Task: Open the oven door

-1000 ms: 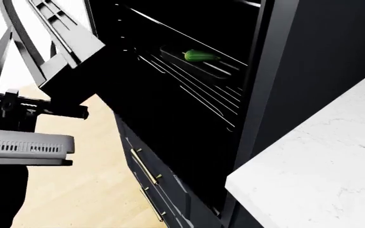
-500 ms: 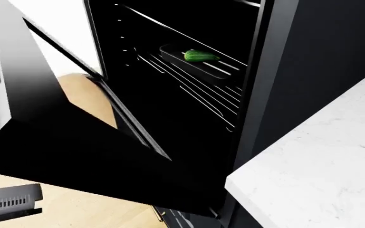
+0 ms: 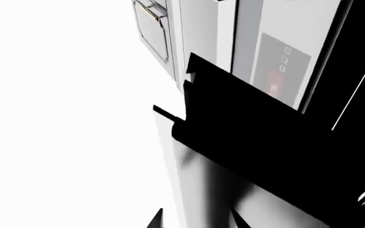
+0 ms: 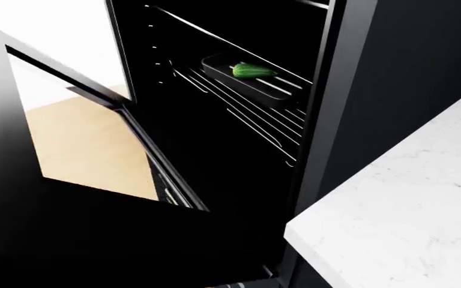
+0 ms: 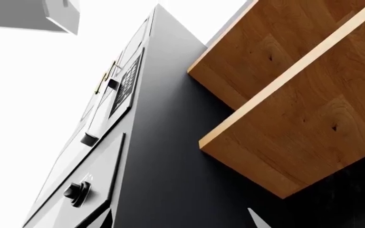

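Observation:
The oven door (image 4: 94,240) is a glossy black panel hanging open, tilted out and down from the oven cavity (image 4: 214,132). The floor shows through its glass window (image 4: 86,150). In the left wrist view the door's black edge (image 3: 252,137) fills the middle, and a grey bar handle (image 3: 201,190) runs between the two dark fingertips of my left gripper (image 3: 196,221), which is closed on it. My right gripper (image 5: 181,221) is open with nothing between its tips, facing a black cabinet side. Neither gripper shows in the head view.
Inside the oven, wire racks (image 4: 247,114) carry a dark tray (image 4: 254,84) with a green vegetable (image 4: 253,70). A white marble counter (image 4: 407,216) juts in at the right. Wooden shelves (image 5: 296,95) and a panel with a knob (image 5: 76,191) face the right wrist.
The oven door has swung further out and down. My left arm, visible at the left one second ago, is now hidden behind the door.

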### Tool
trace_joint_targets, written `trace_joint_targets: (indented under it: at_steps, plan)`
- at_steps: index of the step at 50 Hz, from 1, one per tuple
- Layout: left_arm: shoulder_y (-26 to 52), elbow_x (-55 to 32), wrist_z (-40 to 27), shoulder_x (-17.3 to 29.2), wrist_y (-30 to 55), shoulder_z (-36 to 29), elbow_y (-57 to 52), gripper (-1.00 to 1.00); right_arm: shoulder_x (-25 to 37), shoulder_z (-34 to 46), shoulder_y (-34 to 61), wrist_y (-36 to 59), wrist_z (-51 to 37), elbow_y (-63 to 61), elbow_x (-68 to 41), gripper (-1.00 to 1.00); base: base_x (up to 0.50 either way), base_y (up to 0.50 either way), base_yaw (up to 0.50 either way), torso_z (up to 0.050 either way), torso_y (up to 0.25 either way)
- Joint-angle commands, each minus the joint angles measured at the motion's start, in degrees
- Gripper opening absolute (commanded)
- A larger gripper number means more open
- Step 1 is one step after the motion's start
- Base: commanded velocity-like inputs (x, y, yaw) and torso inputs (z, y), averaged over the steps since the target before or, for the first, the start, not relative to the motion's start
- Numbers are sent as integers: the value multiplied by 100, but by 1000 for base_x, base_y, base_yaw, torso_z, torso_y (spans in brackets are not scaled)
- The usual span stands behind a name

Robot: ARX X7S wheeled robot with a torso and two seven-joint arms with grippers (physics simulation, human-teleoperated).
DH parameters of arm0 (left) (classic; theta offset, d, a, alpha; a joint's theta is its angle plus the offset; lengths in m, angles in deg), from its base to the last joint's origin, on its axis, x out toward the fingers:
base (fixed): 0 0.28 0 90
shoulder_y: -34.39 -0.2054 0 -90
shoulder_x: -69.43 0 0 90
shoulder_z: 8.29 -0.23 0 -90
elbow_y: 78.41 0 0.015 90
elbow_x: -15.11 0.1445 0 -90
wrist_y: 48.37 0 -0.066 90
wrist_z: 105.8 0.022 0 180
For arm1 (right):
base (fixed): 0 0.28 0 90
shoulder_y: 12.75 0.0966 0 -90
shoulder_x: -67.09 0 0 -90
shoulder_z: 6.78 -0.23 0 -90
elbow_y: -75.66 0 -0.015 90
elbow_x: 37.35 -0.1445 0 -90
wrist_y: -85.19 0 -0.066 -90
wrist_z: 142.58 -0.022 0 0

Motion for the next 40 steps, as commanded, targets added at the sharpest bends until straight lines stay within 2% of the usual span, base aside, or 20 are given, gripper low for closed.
trace_joint_targets:
  at_steps: [1, 13, 21, 22, 24, 28, 32, 40]
  plan:
    - [-473, 3068, -1223, 98, -75, -596, 585, -100, 35, -66, 27, -30, -42, 8, -37, 100, 4, -3, 0, 0, 0]
    - [-156, 3528, -1770, -280, -326, -1020, 1715, -100, 44, -45, 6, -32, -69, -22, 10, 100, 2, -7, 0, 0, 1]
    - [-17, 4060, -2669, -569, -630, -1301, 2624, -100, 52, -39, 4, -50, -102, -22, 41, 100, 3, -6, -4, 0, 0]
    - [-17, 4065, -2770, -627, -689, -1234, 2699, -100, 54, -37, 4, -58, -108, -23, 46, 100, 5, -4, -5, 0, 0]
    - [-55, 4706, -2808, -1063, -1161, -496, 3009, -100, 61, -29, 24, -63, -113, -13, 42, 100, 6, -4, -5, 0, 0]
    - [144, 5628, -2808, -1744, -1961, 573, 3599, -100, 67, -23, 26, -67, -125, -17, 56, 100, 6, -4, -5, 0, 0]
    - [369, 6499, -2810, -2217, -2755, 1429, 4060, -100, 79, -19, 30, -73, -140, -23, 54, 100, 7, -5, -5, 0, 0]
    - [427, 6645, -2811, -2426, -2783, 1268, 4546, -100, 100, -31, 32, -68, -163, -60, 71, 100, 7, -7, -5, 0, 0]
